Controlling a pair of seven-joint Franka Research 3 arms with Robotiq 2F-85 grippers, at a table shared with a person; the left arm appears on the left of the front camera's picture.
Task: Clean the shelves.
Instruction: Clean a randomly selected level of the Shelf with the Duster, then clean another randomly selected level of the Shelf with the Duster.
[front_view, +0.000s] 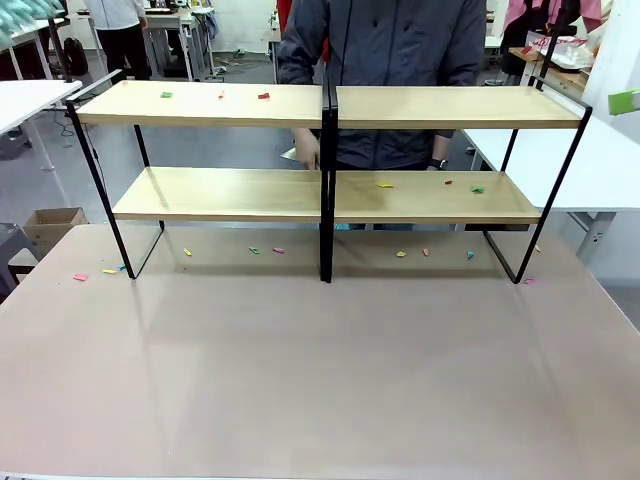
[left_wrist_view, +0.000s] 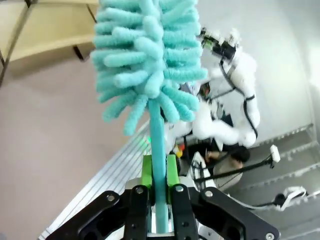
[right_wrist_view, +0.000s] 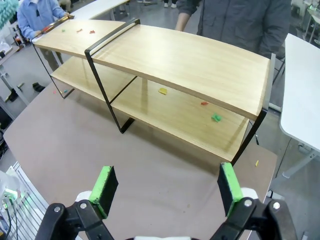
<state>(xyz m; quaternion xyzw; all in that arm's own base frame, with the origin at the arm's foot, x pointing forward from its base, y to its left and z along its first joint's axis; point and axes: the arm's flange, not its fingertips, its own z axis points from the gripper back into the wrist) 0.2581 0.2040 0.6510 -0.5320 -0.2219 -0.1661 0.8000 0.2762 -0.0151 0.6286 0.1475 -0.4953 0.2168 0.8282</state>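
1. The shelves (front_view: 430, 106) stand on the far half of the bench (front_view: 320, 370). Their long boards run from 9 o'clock to 3 o'clock in the front view, and the black upright splits them in the middle.
2. Coloured scraps (front_view: 263, 96) lie on the top board toward its 9 o'clock end. More scraps (front_view: 477, 189) lie on the lower board toward 3 o'clock, and others are on the bench beneath.
3. A person stands behind the shelves at 12 o'clock, with one hand (front_view: 305, 150) low behind the upright.
4. The left pincer (left_wrist_view: 159, 170) is pressed together on the handle of a teal duster (left_wrist_view: 150, 65). The fluffy head points to 12 o'clock in the left wrist view.
5. From that pincer the shelves (left_wrist_view: 50, 30) lie off at 10 to 11 o'clock, well apart from the duster head. The head touches no board.
6. The right pincer (right_wrist_view: 166, 182) is spread wide and holds nothing. It looks down on the shelves (right_wrist_view: 190, 60) at 12 o'clock, with their length slanting from 10 o'clock to 4 o'clock.
7. As I judge it, the left arm has the tool and is nearer the top board's 9 o'clock scraps. The coming move would be to swing the duster toward its 10 o'clock and sweep along the boards' length.
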